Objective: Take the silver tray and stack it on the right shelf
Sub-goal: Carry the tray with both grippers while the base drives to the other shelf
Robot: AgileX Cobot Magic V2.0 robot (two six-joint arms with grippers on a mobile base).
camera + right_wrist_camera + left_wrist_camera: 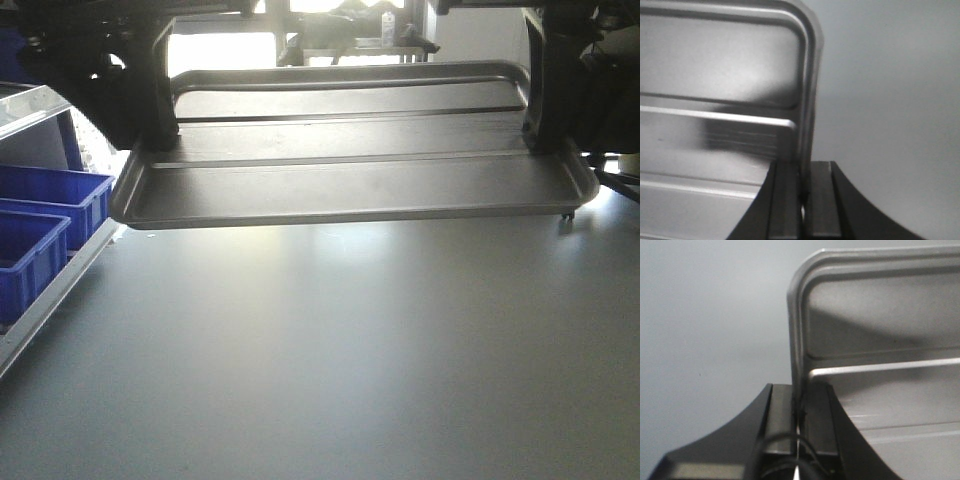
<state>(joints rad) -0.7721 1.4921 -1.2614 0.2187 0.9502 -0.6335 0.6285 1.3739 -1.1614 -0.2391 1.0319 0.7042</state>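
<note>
1. The silver tray (350, 185) lies lengthwise across the front view at 12 o'clock, held in the air over the grey floor (330, 350). Its two long raised ridges run from 9 to 3 o'clock.
2. The left tool (155, 125) stands at the tray's 9 o'clock end. In the left wrist view the two dark fingers of this tool (800, 400) are closed on the thin rim of the tray (880, 315), one on each side of it, with hardly any gap.
3. The right tool (545, 130) stands at the tray's 3 o'clock end. In the right wrist view this tool (804, 172) pinches the short-side rim of the tray (715, 65) in the same way, just below a rounded corner.
4. The tray's underside hangs clear of the floor.
5. Blue bins (50, 195) sit at 9 o'clock in the front view, on a sloped steel rack (40, 290) along the left side of the grey floor, just beside the tray's left corner.
</note>
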